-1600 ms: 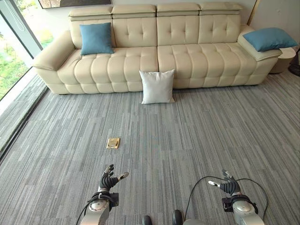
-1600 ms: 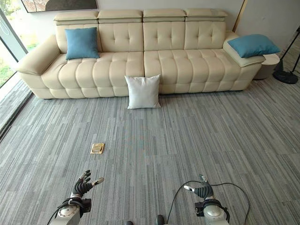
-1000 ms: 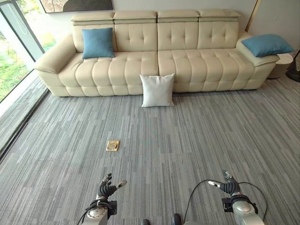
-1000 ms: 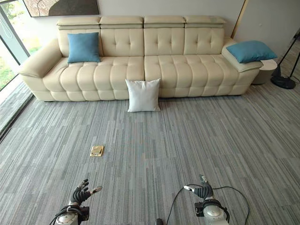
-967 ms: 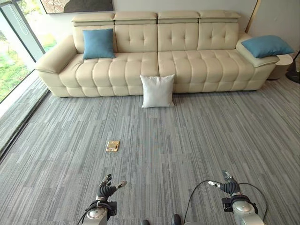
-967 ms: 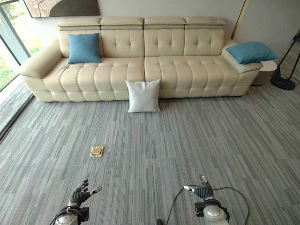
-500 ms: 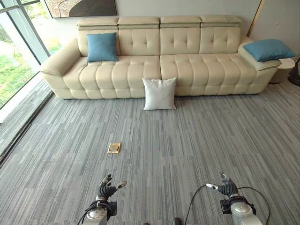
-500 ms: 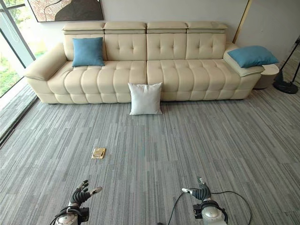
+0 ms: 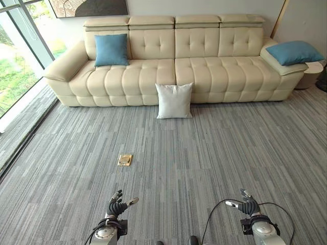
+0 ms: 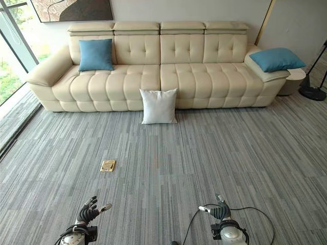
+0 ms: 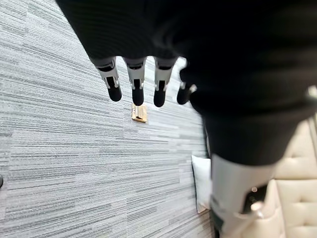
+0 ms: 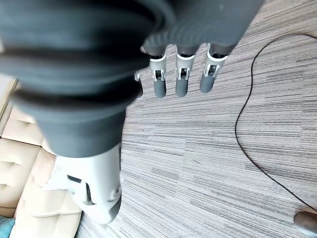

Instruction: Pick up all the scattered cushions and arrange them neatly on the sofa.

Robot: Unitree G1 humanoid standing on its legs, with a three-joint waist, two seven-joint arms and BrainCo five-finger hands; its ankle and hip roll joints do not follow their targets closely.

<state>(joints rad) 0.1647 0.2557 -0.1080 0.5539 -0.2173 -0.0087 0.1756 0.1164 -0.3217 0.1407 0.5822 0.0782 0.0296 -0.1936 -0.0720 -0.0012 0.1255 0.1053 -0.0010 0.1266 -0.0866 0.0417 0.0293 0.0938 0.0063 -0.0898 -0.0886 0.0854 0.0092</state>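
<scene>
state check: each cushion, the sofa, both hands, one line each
White cushion: on the carpet, upright, leaning against the sofa front.
Left blue cushion: on the seat, upright against the backrest.
Right blue cushion: lying on the right armrest.
Sofa: middle and right seats bare.
Left hand: open, holds nothing.
Right hand: open, holds nothing.

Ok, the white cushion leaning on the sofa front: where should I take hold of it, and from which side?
Probably by its two upper corners. The white cushion stands upright on the carpet, leaning against the sofa front, so its top edge is free while the back is blocked. Come in from the front and above, left hand and right hand either side; both hang open, far off.
</scene>
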